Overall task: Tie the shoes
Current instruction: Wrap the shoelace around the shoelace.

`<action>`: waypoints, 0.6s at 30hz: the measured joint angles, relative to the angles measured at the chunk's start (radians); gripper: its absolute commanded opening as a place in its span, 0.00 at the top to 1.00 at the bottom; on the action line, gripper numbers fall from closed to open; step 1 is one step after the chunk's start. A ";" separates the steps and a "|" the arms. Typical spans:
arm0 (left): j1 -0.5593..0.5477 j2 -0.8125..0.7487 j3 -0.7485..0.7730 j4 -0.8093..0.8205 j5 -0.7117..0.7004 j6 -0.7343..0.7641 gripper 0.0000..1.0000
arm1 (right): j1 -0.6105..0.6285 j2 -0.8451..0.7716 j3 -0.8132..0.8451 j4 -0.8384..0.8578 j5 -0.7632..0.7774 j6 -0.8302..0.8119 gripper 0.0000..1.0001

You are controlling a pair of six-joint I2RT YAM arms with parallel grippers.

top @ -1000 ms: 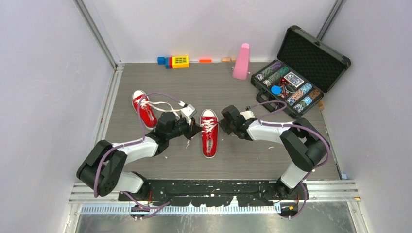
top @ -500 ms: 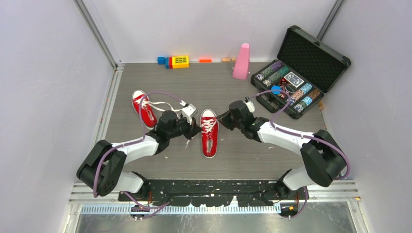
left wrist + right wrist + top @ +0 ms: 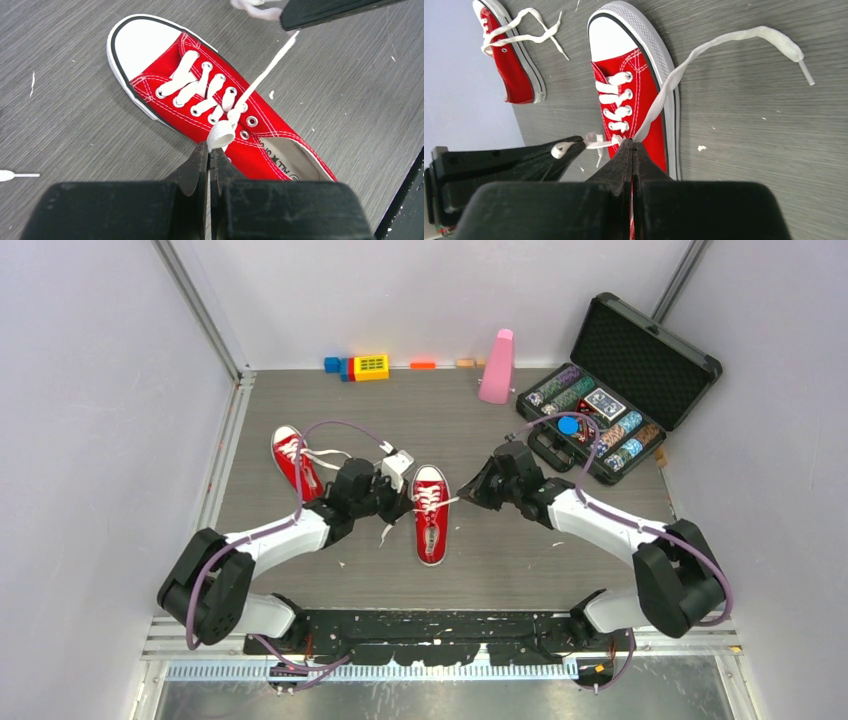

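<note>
A red sneaker [image 3: 431, 520] with a white toe cap lies mid-table, toe away from the arms. It also shows in the left wrist view [image 3: 200, 95] and the right wrist view [image 3: 639, 95]. My left gripper [image 3: 403, 504] is at its left side, shut on a loop of white lace [image 3: 221, 134]. My right gripper [image 3: 467, 491] is at its right side, shut on the other white lace [image 3: 674, 80], whose free end trails over the floor. The second red sneaker [image 3: 296, 462] lies far left with loose laces [image 3: 519, 35].
An open black case [image 3: 620, 390] of poker chips stands at the back right. A pink cone-shaped object [image 3: 497, 367] and coloured blocks [image 3: 365, 366] stand along the back wall. White specks litter the grey table [image 3: 560, 560].
My right wrist has swung farther back and right, drawing its lace out from the shoe. My left gripper has shifted slightly farther away. The shoes have stayed in place.
</note>
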 measured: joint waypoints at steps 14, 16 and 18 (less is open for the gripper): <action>-0.063 0.002 0.122 -0.188 -0.093 0.059 1.00 | -0.008 0.021 0.027 -0.027 -0.115 -0.165 1.00; -0.065 0.004 0.151 -0.206 -0.092 0.070 1.00 | -0.008 0.030 0.027 0.011 -0.157 -0.171 1.00; -0.065 0.013 0.179 -0.222 -0.091 0.081 1.00 | -0.009 0.039 0.031 0.050 -0.196 -0.177 1.00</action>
